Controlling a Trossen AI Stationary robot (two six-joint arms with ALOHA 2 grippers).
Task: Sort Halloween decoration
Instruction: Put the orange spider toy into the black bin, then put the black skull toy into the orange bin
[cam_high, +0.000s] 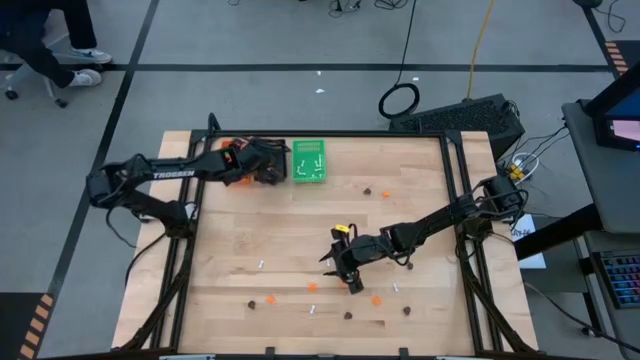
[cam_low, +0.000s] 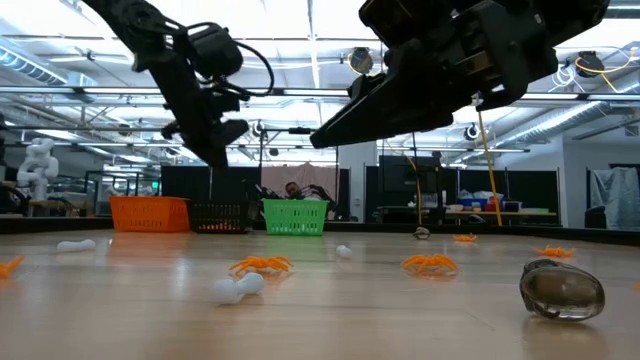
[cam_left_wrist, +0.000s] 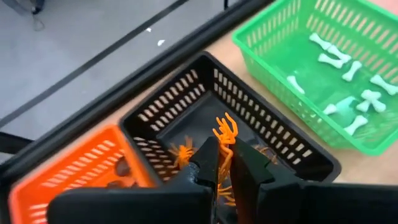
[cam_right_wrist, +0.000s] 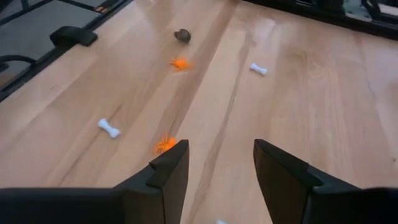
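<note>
Nearest the low camera: dark glossy blob on the wood at about 4 o'clock, a white bone-shaped stick at about 7 o'clock, and orange spidery trinkets just behind it.
Green tray: sits at the table's 12 o'clock edge; the left wrist view shows about eight white bone sticks lying in it.
Black tray: just beside the green tray; orange spidery pieces lie on its floor.
Orange tray: next to the black tray on the side away from the green one; a few dark shapes lie inside, too unclear to name.
Left gripper: over the black tray, fingers nearly together and pinching an orange spider trinket that sticks out beyond the tips.
Right gripper: low over the wood near table centre, toward 6 o'clock; fingers parted, nothing between them.
Loose decoration: orange, dark and white pieces scattered mostly across the 5 to 7 o'clock band, a few near 1 o'clock.
Table edges: black frame rails run along both sides and the far edge.
Open room: bare wood fills the stretch between the trays and the right gripper.
</note>
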